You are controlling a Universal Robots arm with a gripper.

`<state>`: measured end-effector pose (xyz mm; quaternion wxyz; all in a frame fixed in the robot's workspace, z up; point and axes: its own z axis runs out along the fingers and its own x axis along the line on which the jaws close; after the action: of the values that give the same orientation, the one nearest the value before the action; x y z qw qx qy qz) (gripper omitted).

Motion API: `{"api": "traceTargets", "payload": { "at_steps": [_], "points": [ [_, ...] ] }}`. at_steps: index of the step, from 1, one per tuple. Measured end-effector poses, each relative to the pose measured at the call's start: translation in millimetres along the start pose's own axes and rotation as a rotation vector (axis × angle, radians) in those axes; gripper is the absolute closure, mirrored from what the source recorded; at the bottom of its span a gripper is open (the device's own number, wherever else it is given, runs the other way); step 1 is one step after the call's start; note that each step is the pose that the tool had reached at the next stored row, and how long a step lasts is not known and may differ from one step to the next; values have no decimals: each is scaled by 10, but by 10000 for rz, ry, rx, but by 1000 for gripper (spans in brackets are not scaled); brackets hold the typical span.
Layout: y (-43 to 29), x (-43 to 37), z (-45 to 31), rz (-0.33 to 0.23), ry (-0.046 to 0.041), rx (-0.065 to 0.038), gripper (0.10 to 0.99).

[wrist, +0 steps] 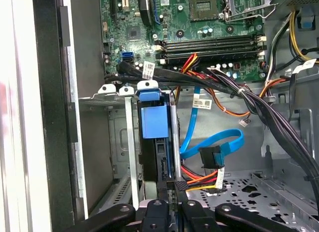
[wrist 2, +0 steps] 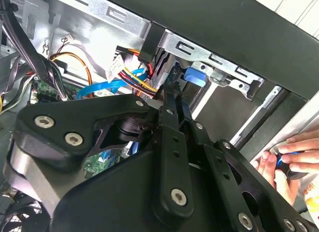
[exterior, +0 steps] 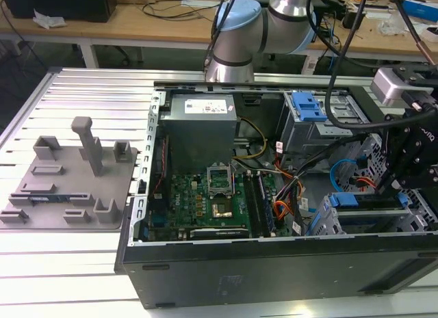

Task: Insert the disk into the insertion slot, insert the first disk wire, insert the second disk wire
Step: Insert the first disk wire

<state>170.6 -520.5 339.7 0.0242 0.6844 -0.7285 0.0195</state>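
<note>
Closest is the gripper, its tips pinched narrow at a black wire plug. Straight ahead, at twelve o'clock, sits the disk, long side pointing away.

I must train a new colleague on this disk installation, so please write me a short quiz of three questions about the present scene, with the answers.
1. True or false: the disk already sits in the insertion slot.
2. The flat cable looping beside the disk is: A blue, B green, C white.
3. Which part is the gripper nearest to?
Key: 1 true; 2 A; 3 the black connector with red, yellow and orange wires.
</note>
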Motion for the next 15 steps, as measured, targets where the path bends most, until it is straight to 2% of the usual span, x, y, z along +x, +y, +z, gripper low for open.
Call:
{"api": "traceTargets", "payload": {
  "at_steps": [2, 4, 15],
  "points": [
    [0, -1, -10, 0, -9, -2, 918],
    [1, -2, -85, 1, -3, -1, 918],
    [0, 8, -87, -201, 0, 12, 918]
  ]
}}
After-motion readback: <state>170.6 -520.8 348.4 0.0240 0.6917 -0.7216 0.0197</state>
